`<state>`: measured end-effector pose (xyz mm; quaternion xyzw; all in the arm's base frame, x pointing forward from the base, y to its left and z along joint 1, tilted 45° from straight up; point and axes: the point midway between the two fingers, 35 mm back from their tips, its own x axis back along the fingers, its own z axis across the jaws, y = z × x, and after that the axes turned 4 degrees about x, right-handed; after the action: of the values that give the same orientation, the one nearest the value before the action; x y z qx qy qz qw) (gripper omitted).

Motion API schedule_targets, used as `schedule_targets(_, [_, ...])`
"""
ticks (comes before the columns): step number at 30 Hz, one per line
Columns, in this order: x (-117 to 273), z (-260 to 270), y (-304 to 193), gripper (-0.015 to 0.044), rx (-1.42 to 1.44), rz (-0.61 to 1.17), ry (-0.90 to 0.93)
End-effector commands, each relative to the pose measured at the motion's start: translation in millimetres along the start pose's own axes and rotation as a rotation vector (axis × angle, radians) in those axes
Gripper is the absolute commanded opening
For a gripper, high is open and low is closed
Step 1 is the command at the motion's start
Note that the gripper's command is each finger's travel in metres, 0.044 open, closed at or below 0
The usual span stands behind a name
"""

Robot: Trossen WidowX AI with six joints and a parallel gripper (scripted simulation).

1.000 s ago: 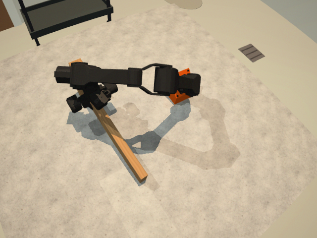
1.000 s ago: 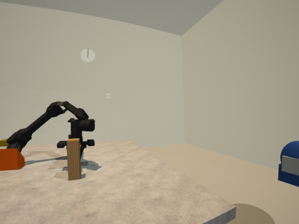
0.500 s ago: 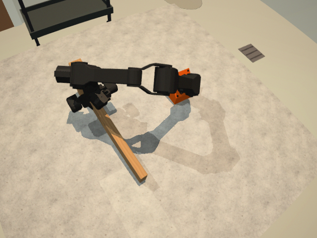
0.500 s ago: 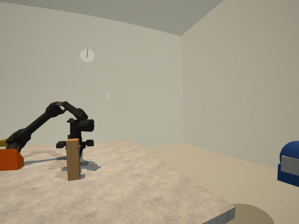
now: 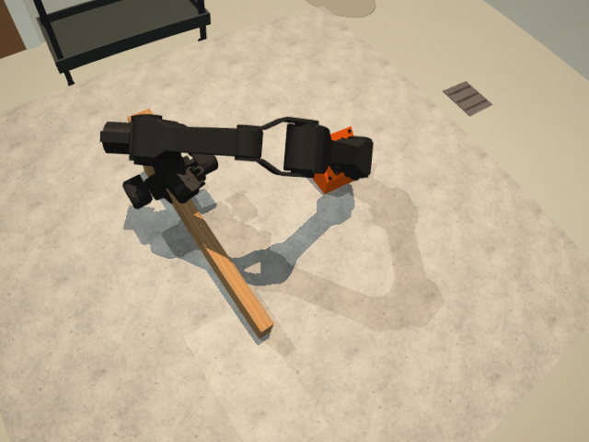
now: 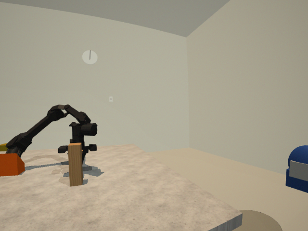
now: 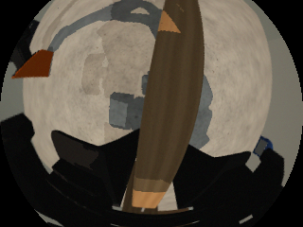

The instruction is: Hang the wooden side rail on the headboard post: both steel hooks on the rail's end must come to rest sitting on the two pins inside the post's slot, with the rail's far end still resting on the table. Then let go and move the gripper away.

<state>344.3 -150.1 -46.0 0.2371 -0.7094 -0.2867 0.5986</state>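
Note:
The wooden side rail [image 5: 240, 287] [image 7: 172, 95] runs diagonally from under the arm, its far end low at the table surface. My gripper [image 5: 164, 185] [image 6: 77, 148] [image 7: 154, 134] is shut on the rail near its post end, one finger on each side. The headboard post [image 5: 141, 112] [image 6: 75, 165] stands upright on the table in the exterior view, directly in front of the gripper and hiding most of the rail. In the top view only its top shows past the arm. The hooks, pins and slot are hidden, so I cannot tell whether the hooks sit on the pins.
The orange arm base [image 5: 325, 184] [image 6: 8, 164] [image 7: 37, 63] stands on the stone-patterned table [image 5: 380, 380] [image 6: 149, 203]. The arm arches from it over to the post. A dark shelf [image 5: 128, 29] and a blue object [image 6: 299, 173] are beyond the table.

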Motion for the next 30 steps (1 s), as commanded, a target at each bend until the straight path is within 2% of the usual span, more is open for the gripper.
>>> schedule_targets(1, [4.6,-0.1,-3.6,0.0,0.0,0.007,-0.008])
schedule_targets(30, [4.0,-0.1,-6.4,0.0,0.0,0.007,-0.008])
